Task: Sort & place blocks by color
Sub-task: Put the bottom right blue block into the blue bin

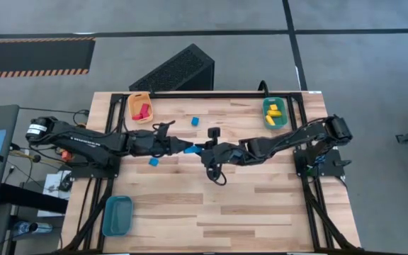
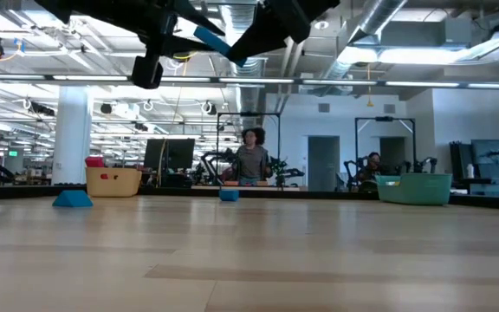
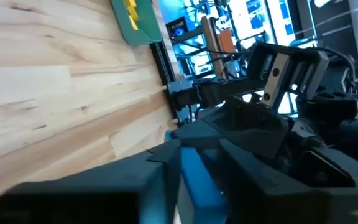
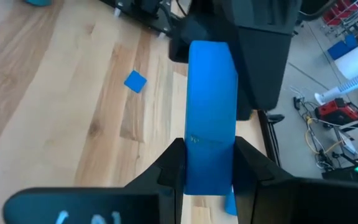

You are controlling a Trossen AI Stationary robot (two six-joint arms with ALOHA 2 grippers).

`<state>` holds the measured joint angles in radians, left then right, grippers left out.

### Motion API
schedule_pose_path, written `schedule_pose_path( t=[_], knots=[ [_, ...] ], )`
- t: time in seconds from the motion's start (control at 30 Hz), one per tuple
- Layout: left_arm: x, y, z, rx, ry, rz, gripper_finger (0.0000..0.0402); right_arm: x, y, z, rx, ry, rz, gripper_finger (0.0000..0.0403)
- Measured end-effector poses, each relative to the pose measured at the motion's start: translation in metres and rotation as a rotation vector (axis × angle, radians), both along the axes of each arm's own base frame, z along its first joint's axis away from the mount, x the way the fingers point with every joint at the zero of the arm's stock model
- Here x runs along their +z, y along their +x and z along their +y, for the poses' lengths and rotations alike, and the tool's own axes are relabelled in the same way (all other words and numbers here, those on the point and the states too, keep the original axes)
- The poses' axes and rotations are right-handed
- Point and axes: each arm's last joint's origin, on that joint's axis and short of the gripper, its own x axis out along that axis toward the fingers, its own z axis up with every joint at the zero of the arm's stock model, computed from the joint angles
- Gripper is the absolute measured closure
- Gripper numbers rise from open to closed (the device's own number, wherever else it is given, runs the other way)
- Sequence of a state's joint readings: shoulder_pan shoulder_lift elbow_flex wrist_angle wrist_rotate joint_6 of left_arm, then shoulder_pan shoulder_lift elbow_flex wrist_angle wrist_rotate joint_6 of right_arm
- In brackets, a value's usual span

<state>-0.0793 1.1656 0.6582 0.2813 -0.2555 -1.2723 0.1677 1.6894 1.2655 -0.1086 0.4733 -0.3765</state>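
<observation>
I see both arms meeting over the middle of the table (image 1: 261,212) in the high view, passing one blue bar (image 4: 211,118) between them in the air. My right gripper (image 4: 209,163) pinches the bar's near end, a finger tight against each side. My left gripper (image 1: 188,148) has its fingers around the far end of the bar; whether they press it yet I cannot tell. In the low view the bar (image 2: 212,40) hangs near the top of the frame, left of centre, well above the wood.

Two blue cubes lie loose: one (image 1: 195,122) above the grippers in the high view, one (image 1: 154,161) lower left of them. Red blocks (image 1: 143,110) sit in the orange bin (image 1: 140,97) at upper left, yellow blocks (image 1: 273,112) in the green bin (image 1: 274,124) at upper right. The blue bin (image 1: 117,214) stands at lower left.
</observation>
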Motion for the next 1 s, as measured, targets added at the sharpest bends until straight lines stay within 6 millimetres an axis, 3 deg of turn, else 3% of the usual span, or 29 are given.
schedule_pose_path(
  t=[0.13, 0.2, 0.87, 1.0],
  knots=[
    [0.001, 0.001, 0.002, -0.027, 0.016, -0.008, 0.0383, 0.000, 0.000, 0.001, 0.008, 0.000, 0.006, 0.0310],
    [0.001, 0.001, 0.003, -0.030, 0.020, -0.008, 0.0395, -0.001, 0.000, 0.000, 0.008, 0.000, 0.008, 0.0310],
    [0.004, 0.001, 0.011, -0.048, 0.035, -0.025, 0.0401, -0.001, -0.003, 0.004, -0.080, -0.067, 0.009, 0.0310],
    [0.003, 0.001, 0.012, -0.007, 0.035, -0.024, 0.0383, -0.002, -0.004, 0.001, -0.113, -0.107, 0.029, 0.0310]
  ],
)
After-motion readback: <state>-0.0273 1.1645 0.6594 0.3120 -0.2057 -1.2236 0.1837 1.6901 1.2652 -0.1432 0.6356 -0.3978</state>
